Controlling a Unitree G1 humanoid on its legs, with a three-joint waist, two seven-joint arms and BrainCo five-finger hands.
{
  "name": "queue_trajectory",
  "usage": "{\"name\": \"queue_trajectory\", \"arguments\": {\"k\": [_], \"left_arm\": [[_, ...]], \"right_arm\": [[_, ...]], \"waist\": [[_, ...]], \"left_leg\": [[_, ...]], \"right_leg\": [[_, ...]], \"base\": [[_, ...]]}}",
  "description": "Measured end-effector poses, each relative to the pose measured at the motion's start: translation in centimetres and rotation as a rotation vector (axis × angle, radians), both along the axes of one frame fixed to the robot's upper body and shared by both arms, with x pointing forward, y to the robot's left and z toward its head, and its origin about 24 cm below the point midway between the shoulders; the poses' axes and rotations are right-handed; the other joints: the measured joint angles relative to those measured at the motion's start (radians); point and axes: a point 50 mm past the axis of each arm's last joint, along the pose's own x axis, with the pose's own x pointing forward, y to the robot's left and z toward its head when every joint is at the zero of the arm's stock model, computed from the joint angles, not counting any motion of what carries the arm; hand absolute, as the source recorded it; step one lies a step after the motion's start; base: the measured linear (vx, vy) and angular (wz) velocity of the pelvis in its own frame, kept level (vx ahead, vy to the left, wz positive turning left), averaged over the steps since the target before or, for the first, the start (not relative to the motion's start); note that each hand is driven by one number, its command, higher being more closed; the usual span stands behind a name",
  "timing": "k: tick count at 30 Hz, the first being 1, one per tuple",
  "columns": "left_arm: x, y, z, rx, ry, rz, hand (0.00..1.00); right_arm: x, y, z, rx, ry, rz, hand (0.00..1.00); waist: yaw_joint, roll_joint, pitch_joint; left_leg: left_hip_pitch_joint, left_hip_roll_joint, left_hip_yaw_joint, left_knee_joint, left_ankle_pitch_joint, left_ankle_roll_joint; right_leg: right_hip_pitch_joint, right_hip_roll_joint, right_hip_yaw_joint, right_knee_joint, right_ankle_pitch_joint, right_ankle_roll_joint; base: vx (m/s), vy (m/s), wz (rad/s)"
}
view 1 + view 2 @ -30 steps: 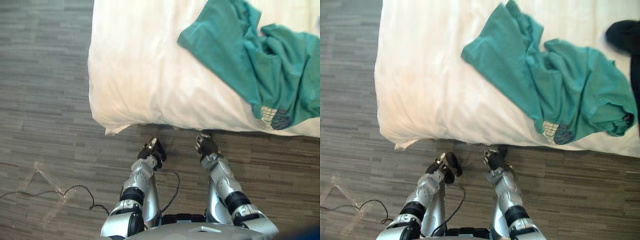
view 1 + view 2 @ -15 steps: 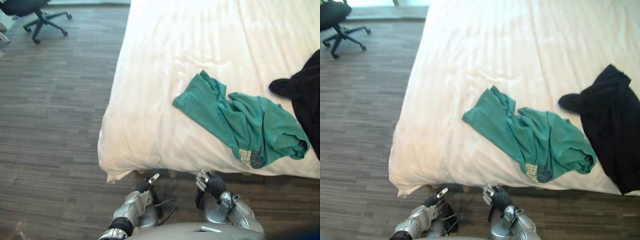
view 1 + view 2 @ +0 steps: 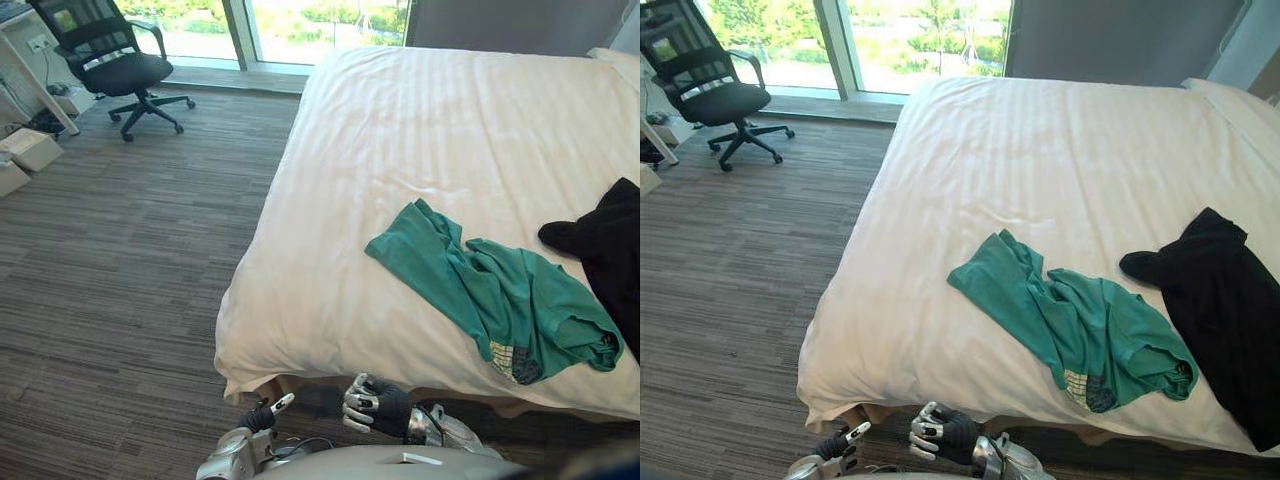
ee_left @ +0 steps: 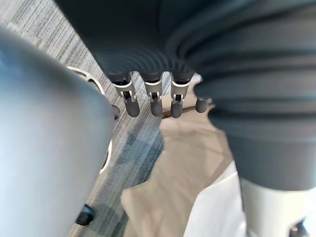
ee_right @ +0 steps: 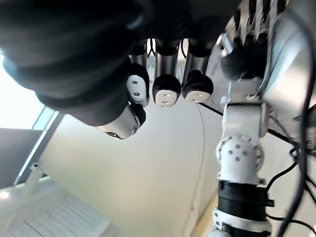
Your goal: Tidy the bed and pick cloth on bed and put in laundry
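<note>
Teal cloth (image 3: 1080, 335) lies near black cloth (image 3: 1225, 310), whole in right eye view.

Head camera was tilted upward over the second: the whole white bed (image 3: 400, 140) with green shirt (image 3: 480, 295) was shifted down-frame, black garment (image 3: 1225, 300), office chair (image 3: 110, 65) and window (image 3: 910, 35) were brought in, and left hand (image 3: 262, 413) and right hand (image 3: 378, 406) were left at the lower edge, right fingers turned leftward.

Teal shirt (image 3: 1080, 325) crumpled on white bed (image 3: 1040, 160), near front edge — black garment (image 3: 1225, 300) just beside.
</note>
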Motion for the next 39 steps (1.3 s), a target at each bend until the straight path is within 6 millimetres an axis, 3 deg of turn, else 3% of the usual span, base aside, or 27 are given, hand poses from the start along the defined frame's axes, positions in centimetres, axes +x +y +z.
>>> {"name": "queue_trajectory", "arguments": {"k": [3, 4, 5, 7, 8, 11, 16, 19, 23, 26, 32, 34, 36, 38, 39], "left_arm": [[1.0, 0.2, 0.3, 0.004, -0.041, -0.009, 0.00], [1.9, 0.1, 0.5, -0.007, -0.066, -0.001, 0.00], [3.4, 0.1, 1.0, 0.001, -0.117, -0.010, 0.00], [5.1, 0.0, 1.6, -0.007, -0.172, -0.001, 0.00], [6.3, 0.0, 2.1, -0.004, -0.215, 0.000, 0.00], [8.4, 0.3, 3.1, 0.016, -0.287, -0.004, 0.00], [11.3, -0.3, 4.4, 0.008, -0.356, 0.008, 0.00], [12.7, -1.0, 5.2, -0.004, -0.403, 0.035, 0.00], [13.6, -1.4, 6.0, -0.021, -0.442, 0.122, 0.00], [14.6, -2.8, 6.7, -0.055, -0.478, 0.174, 0.00], [15.8, -4.5, 7.8, -0.118, -0.490, 0.231, 0.00], [16.0, -5.2, 8.0, -0.133, -0.479, 0.232, 0.00], [16.0, -5.7, 7.9, -0.154, -0.454, 0.235, 0.00], [15.4, -6.1, 7.3, -0.178, -0.402, 0.226, 0.00], [15.1, -6.2, 7.1, -0.177, -0.388, 0.222, 0.00]], "right_arm": [[3.6, 1.2, 2.6, 0.003, -0.116, -0.020, 1.00], [5.4, 1.8, 4.2, 0.005, -0.173, -0.041, 1.00], [7.5, 2.8, 6.2, 0.016, -0.236, -0.057, 1.00], [9.0, 4.3, 8.1, 0.016, -0.289, -0.066, 1.00], [9.7, 5.3, 9.2, 0.010, -0.316, -0.071, 1.00], [10.7, 6.9, 11.0, -0.008, -0.357, -0.109, 1.00], [13.1, 7.2, 13.6, -0.021, -0.406, -0.247, 1.00], [14.4, 6.7, 14.3, -0.024, -0.393, -0.366, 1.00], [14.9, 6.3, 14.5, -0.004, -0.378, -0.446, 1.00], [15.0, 6.6, 14.4, 0.032, -0.341, -0.505, 1.00], [14.4, 4.6, 11.8, 0.057, -0.233, -0.626, 1.00], [14.0, 2.7, 10.1, 0.057, -0.176, -0.677, 1.00], [13.4, -0.4, 7.5, 0.040, -0.077, -0.795, 1.00], [12.0, -5.5, 4.2, 0.023, 0.062, -1.017, 1.00], [11.5, -6.8, 3.5, 0.008, 0.077, -1.059, 1.00]], "waist": [[0.006, 0.014, 0.030], [0.008, 0.015, 0.064], [0.011, 0.033, 0.125], [0.018, 0.050, 0.181], [0.030, 0.058, 0.225], [0.041, 0.054, 0.271], [0.050, 0.066, 0.313], [0.052, 0.077, 0.334], [0.053, 0.085, 0.340], [0.025, 0.088, 0.341], [-0.003, 0.078, 0.340], [-0.011, 0.072, 0.342], [-0.019, 0.059, 0.345], [-0.035, 0.030, 0.349], [-0.043, 0.023, 0.349]], "left_leg": [[-0.101, -0.004, -0.021, 0.034, -0.004, 0.002], [-0.137, -0.008, -0.026, 0.048, -0.004, 0.002], [-0.177, -0.012, -0.032, 0.064, -0.003, 0.003], [-0.230, -0.015, -0.045, 0.080, -0.003, 0.003], [-0.260, -0.016, -0.049, 0.096, 0.002, 0.008], [-0.359, -0.005, -0.066, 0.165, 0.006, 0.027], [-0.501, -0.003, -0.090, 0.308, -0.010, 0.051], [-0.577, 0.013, -0.097, 0.400, -0.059, 0.051], [-0.641, 0.035, -0.077, 0.476, -0.116, 0.051], [-0.672, 0.061, -0.059, 0.528, -0.144, 0.052], [-0.672, 0.098, -0.009, 0.538, -0.151, 0.042], [-0.662, 0.105, 0.012, 0.534, -0.151, 0.043], [-0.637, 0.111, 0.035, 0.527, -0.154, 0.048], [-0.592, 0.119, 0.065, 0.522, -0.170, 0.049], [-0.581, 0.120, 0.070, 0.521, -0.174, 0.047]], "right_leg": [[-0.090, -0.018, -0.014, 0.024, -0.002, -0.001], [-0.126, -0.028, -0.015, 0.042, -0.001, -0.002], [-0.162, -0.038, -0.014, 0.058, 0.003, -0.006], [-0.209, -0.044, -0.011, 0.073, 0.012, -0.009], [-0.238, -0.045, -0.009, 0.082, 0.023, -0.015], [-0.321, -0.049, -0.003, 0.128, 0.019, -0.026], [-0.452, -0.089, 0.017, 0.256, -0.014, -0.037], [-0.537, -0.105, 0.040, 0.358, -0.061, -0.038], [-0.640, -0.111, 0.086, 0.464, -0.100, -0.043], [-0.687, -0.109, 0.119, 0.504, -0.113, -0.045], [-0.700, -0.064, 0.165, 0.444, -0.066, -0.054], [-0.690, -0.050, 0.181, 0.408, -0.038, -0.054], [-0.669, -0.036, 0.197, 0.375, -0.018, -0.049], [-0.636, -0.023, 0.208, 0.341, 0.000, -0.049], [-0.626, -0.020, 0.213, 0.332, 0.001, -0.047]], "base": [[-0.12, 0.006, 0.18], [-0.15, 0.028, 0.20], [-0.13, 0.031, 0.14], [-0.07, 0.014, 0.06], [-0.02, 0.006, 0.04], [0.03, -0.014, 0.10], [0.01, 0.013, 0.09], [-0.07, 0.023, 0.00], [-0.13, 0.000, -0.17], [-0.15, -0.010, -0.22], [-0.09, 0.011, -0.31], [-0.02, 0.047, -0.32], [0.01, 0.055, -0.35], [0.04, 0.053, -0.42], [0.07, 0.062, -0.40]]}}
